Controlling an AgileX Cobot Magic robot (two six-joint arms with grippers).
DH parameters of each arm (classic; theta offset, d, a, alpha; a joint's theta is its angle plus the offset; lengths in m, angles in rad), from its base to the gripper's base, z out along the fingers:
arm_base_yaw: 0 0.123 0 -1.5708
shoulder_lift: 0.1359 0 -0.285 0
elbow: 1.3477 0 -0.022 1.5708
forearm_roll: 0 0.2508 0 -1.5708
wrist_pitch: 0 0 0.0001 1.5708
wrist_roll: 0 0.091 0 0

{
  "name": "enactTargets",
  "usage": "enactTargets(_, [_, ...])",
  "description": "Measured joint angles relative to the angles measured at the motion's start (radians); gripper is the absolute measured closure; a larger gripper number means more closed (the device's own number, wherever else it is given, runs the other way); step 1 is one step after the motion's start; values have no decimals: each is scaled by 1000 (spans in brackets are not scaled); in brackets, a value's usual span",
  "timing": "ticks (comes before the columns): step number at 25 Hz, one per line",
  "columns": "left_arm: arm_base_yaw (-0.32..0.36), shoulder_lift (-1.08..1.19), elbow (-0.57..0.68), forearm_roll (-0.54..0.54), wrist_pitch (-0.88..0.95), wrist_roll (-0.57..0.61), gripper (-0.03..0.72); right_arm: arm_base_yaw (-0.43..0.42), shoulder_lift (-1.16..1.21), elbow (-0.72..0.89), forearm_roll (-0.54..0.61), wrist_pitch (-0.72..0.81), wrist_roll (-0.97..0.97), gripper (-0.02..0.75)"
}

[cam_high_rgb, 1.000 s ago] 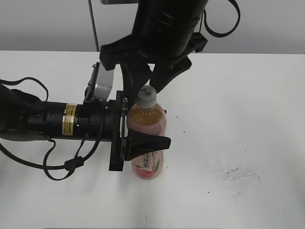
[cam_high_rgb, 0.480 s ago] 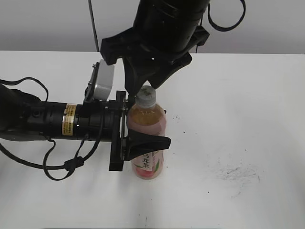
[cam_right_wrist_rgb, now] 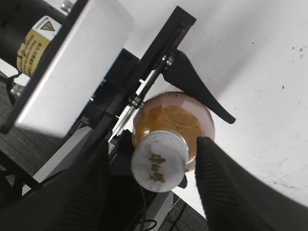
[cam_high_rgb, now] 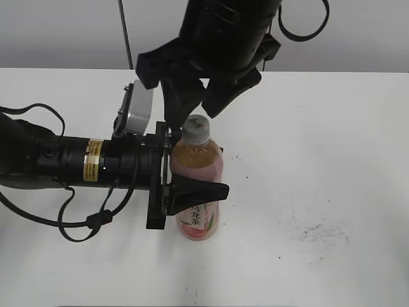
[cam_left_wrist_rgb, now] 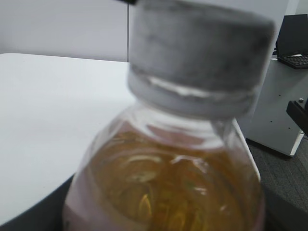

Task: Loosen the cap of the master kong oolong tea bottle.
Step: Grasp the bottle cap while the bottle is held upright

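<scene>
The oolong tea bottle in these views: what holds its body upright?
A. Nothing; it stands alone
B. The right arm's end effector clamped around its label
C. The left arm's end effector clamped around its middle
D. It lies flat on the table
C: the left end effector grips the bottle at mid-body, while the right end effector straddles the cap with gaps.

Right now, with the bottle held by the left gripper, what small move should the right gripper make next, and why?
Probably close the right gripper on the cap. Its fingers stand apart on either side of the cap with gaps showing, so nothing grips it yet. The left gripper already clamps the bottle upright on the table, so a twist could follow.
</scene>
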Motion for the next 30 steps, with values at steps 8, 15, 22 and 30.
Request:
enactTargets(8, [0, 0, 0, 0, 0, -1, 243, 0, 0, 1, -7, 0, -1, 297])
enactTargets(15, [0, 0, 0, -1, 1, -1, 243, 0, 0, 52, 10, 0, -16, 297])
enactTargets(22, [0, 0, 0, -1, 1, -1, 243, 0, -1, 26, 9, 0, -24, 372])
enactTargets(30, [0, 0, 0, -1, 1, -1, 243, 0, -1, 25, 17, 1, -26, 353])
